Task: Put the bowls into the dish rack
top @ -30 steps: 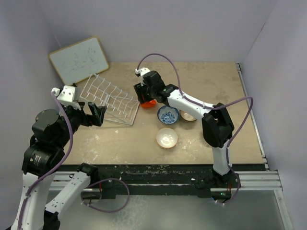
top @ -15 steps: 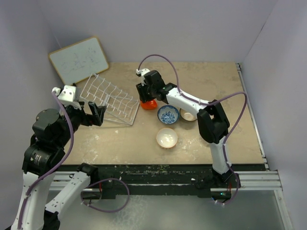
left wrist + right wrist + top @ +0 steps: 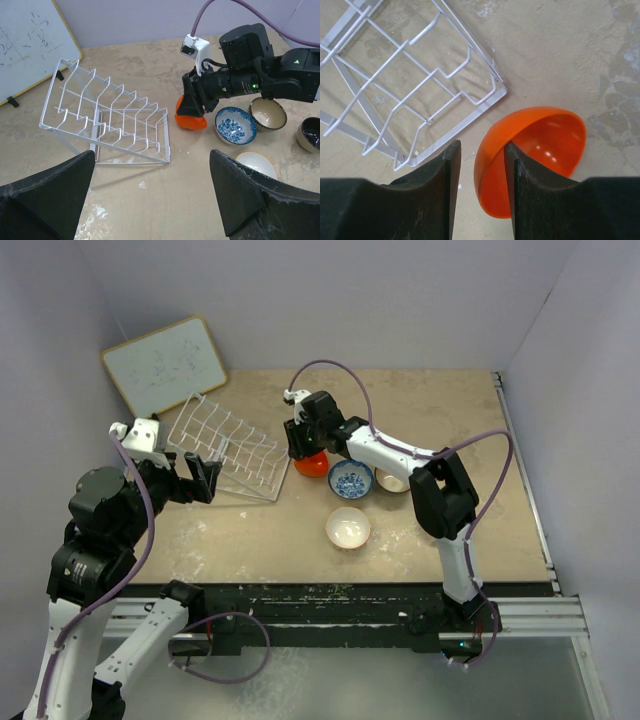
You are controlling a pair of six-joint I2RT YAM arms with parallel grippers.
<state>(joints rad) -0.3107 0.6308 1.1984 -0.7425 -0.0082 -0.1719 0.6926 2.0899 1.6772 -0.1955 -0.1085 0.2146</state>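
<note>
The orange-red bowl (image 3: 312, 465) lies tilted on the table just right of the dish rack's (image 3: 225, 445) near corner. My right gripper (image 3: 303, 445) is open astride the bowl's rim (image 3: 492, 165): one finger is inside the bowl, the other outside with a gap to the wall. The blue-and-white bowl (image 3: 351, 480), the tan bowl (image 3: 392, 481) and the white bowl (image 3: 348, 528) stand to the right. The black bowl (image 3: 312, 135) shows only in the left wrist view. My left gripper (image 3: 205, 478) is wide open and empty in front of the rack (image 3: 107, 120).
A wood-framed whiteboard (image 3: 165, 365) leans at the back left behind the rack. The rack's corner wire (image 3: 470, 117) lies close to my right gripper's outer finger. Walls enclose the table on the left, back and right.
My right gripper has come down and slightly nearer over the orange-red bowl, and the bowl has shifted a little toward the front. The left arm has not moved.
</note>
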